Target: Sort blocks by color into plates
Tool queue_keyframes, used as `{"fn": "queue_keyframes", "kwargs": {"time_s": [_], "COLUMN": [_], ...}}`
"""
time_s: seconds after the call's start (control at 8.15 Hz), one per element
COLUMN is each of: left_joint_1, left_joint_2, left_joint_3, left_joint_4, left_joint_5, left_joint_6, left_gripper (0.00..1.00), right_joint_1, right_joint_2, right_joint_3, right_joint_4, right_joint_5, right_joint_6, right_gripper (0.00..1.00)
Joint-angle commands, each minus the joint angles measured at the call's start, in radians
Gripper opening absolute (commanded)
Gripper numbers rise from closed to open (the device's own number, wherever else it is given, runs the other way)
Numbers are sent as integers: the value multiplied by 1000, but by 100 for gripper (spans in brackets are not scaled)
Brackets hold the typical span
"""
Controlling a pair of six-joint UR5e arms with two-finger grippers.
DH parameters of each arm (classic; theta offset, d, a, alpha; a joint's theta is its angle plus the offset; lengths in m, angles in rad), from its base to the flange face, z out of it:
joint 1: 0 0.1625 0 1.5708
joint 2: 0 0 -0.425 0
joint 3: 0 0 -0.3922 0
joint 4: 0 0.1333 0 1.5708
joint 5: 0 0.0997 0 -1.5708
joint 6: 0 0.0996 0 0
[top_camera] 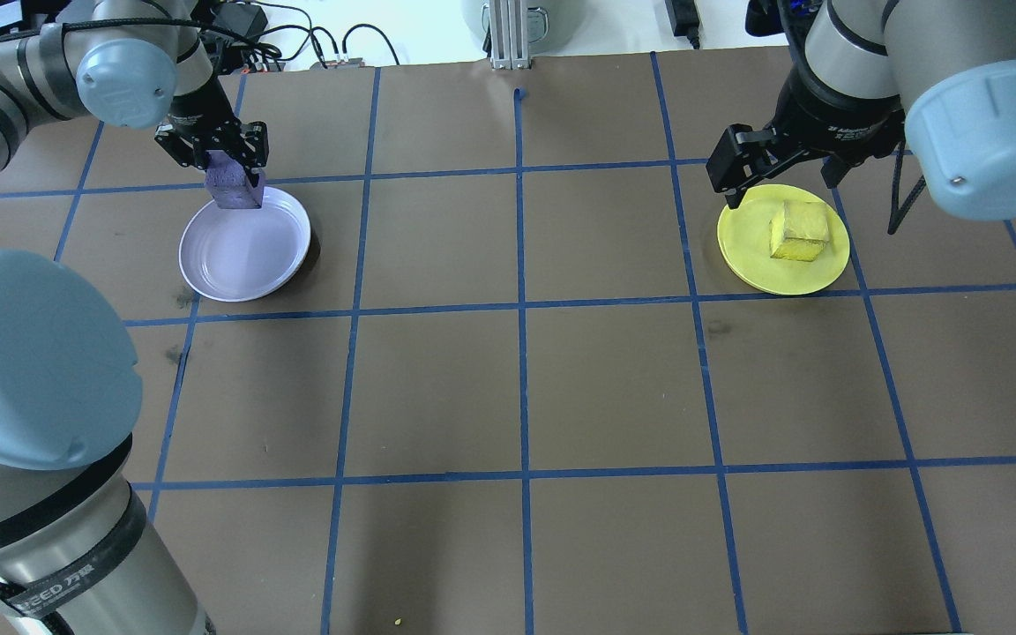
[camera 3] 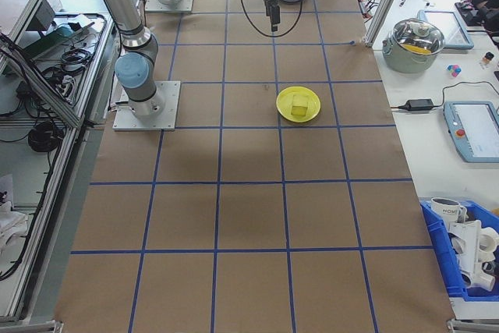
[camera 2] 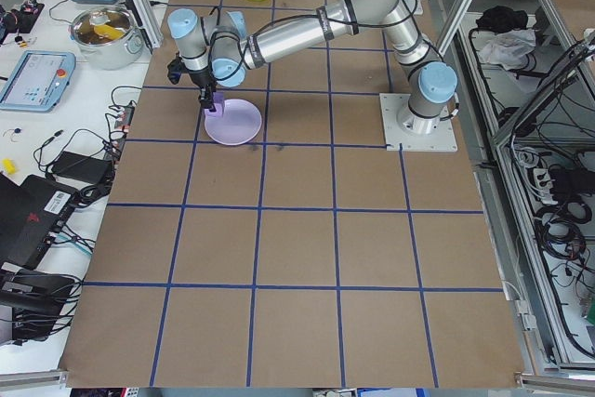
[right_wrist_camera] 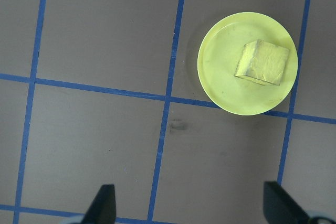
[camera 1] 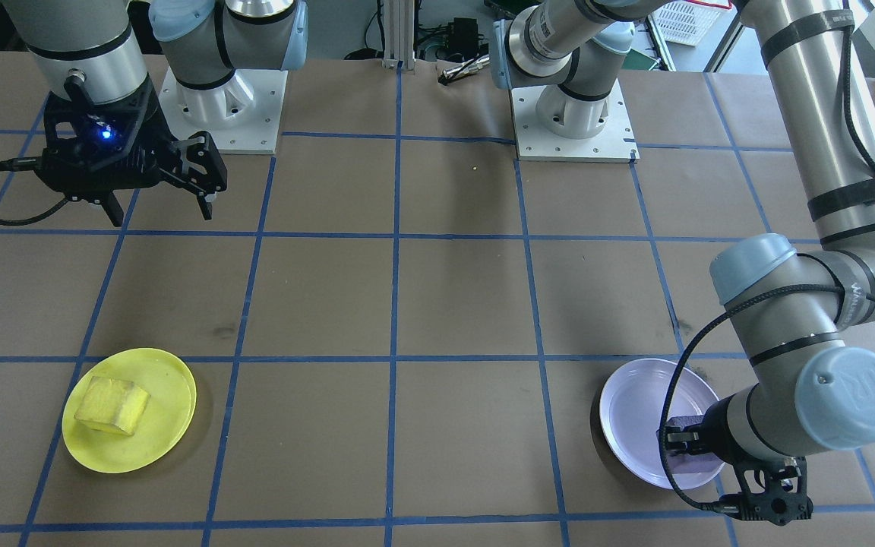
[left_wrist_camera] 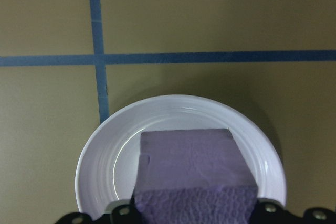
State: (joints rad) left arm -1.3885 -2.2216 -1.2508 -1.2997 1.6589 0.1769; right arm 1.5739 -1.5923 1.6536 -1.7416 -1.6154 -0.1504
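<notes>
The lavender-purple block hangs over the far rim of the pale lavender plate, with my left gripper shut on it. In the left wrist view the block fills the gap between the fingers, just above the plate. The yellow block lies inside the yellow plate. My right gripper stands open and empty, well above the table on the robot's side of that plate. Its wrist camera looks down on the yellow plate and the yellow block.
Brown paper with a blue tape grid covers the table. The two arm bases stand on white mounts at the robot's edge. A pot, cables and tablets sit off the table beyond the plates.
</notes>
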Motion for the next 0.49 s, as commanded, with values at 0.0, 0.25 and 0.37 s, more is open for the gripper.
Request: {"fn": "queue_keyframes", "kwargs": {"time_s": [0.0, 0.25, 0.37], "left_joint_1": [11, 17, 25], "left_joint_2": [-21, -32, -29], "left_joint_3": [-9, -32, -41], "left_joint_4": [16, 16, 8], "left_joint_5": [-1, -2, -14], "left_joint_6": [3, 1, -1], "left_gripper": [27, 50, 71], "right_joint_1": [0, 0, 0], "right_joint_2": [0, 0, 2], "right_joint_3": [0, 0, 0], "right_joint_4": [1, 1, -1], "right_joint_5": [-3, 0, 0], "right_joint_6": [-2, 0, 0], "right_gripper": [100, 100, 100]}}
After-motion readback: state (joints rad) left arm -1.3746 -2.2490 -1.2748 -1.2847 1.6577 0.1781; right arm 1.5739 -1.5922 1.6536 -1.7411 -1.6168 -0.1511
